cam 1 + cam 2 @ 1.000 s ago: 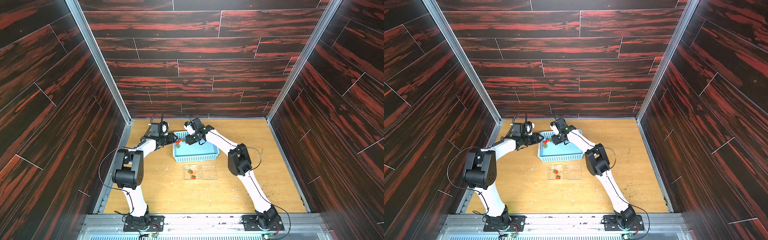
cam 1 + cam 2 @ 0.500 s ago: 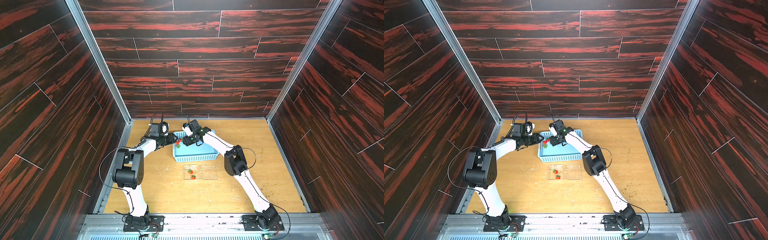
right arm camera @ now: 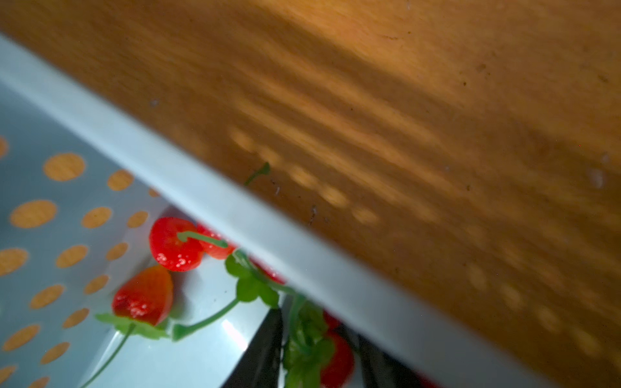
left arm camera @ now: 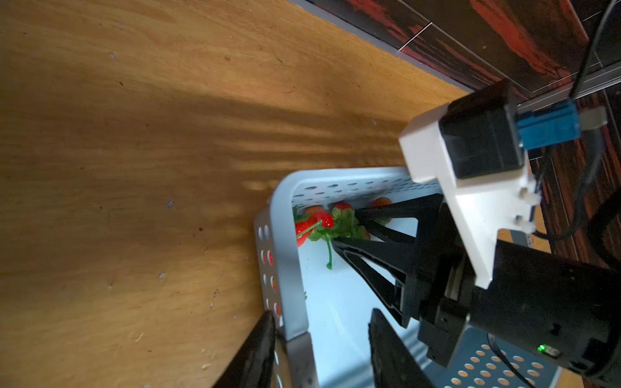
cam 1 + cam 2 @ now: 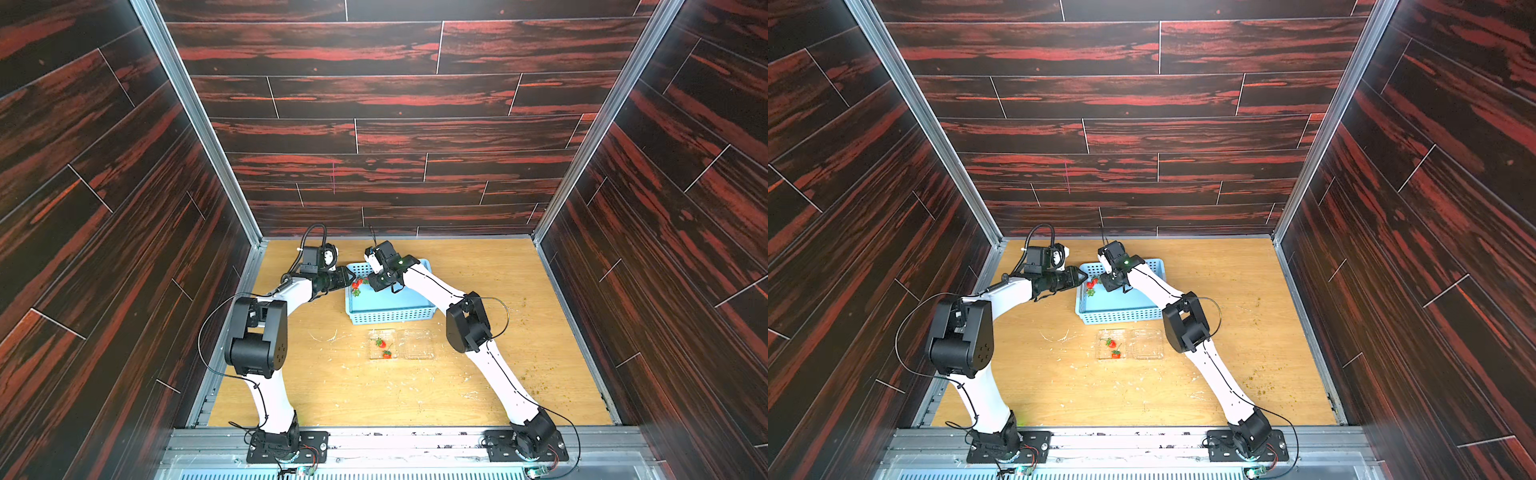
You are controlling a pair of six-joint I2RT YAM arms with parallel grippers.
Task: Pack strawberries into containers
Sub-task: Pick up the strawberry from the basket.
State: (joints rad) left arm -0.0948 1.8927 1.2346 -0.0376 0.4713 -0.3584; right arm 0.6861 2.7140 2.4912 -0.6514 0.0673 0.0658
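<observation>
Several red strawberries (image 5: pixel 356 284) with green caps lie in the far left corner of the light blue basket (image 5: pixel 390 318). My right gripper (image 3: pixel 319 329) reaches into that corner. Its fingers are shut on a strawberry (image 3: pixel 337 362), pressing its leafy cap and its red side. In the left wrist view its black fingertips (image 4: pixel 339 242) pinch green leaves beside more strawberries (image 4: pixel 319 220). My left gripper (image 4: pixel 321 314) is open astride the basket's left wall (image 4: pixel 295 322), one finger outside and one inside. The clear container (image 5: pixel 417 345) lies open in front of the basket with two strawberries (image 5: pixel 379 343) in its left half.
The basket (image 5: pixel 1121 316) sits at the back middle of the wooden floor, close to the rear wall panels. Straw-like scraps (image 5: pixel 324 336) lie left of the container, and green crumbs (image 5: pixel 536 374) are scattered at the right. Both arms lean inward over the basket.
My right gripper has slid left into the basket's far left corner and narrowed its jaws onto a strawberry. The left arm has stayed in place.
</observation>
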